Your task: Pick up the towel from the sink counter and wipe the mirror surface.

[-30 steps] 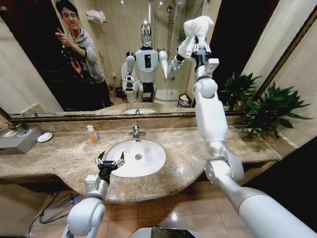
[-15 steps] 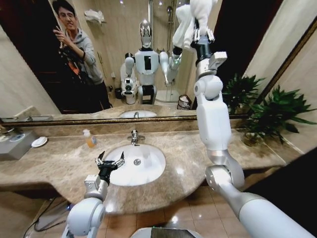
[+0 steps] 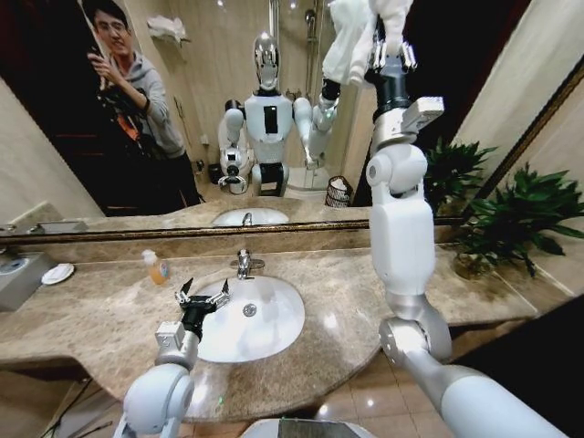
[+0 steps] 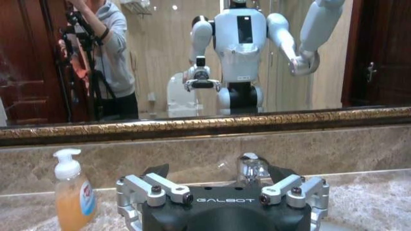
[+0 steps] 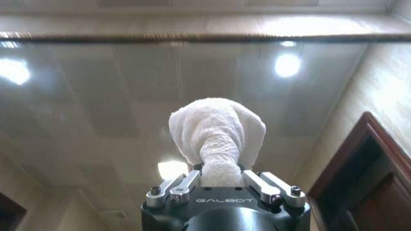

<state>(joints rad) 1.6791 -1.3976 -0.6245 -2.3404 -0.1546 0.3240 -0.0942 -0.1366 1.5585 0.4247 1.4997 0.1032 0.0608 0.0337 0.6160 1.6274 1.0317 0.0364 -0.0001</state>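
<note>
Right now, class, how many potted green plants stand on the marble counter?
1: the potted green leafy plant stands at the counter's right end by the mirror, where its reflection shows.

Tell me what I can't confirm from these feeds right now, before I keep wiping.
- Contact between the towel and the mirror: head view cuts the towel's top at the frame edge; in the right wrist view the towel covers its own contact patch.
- Right gripper fingertips: buried in towel folds.
- Left gripper, open over the basin: the wrist view crops its body at the bottom edge.
- Soap bottle label: too small to read.
</note>
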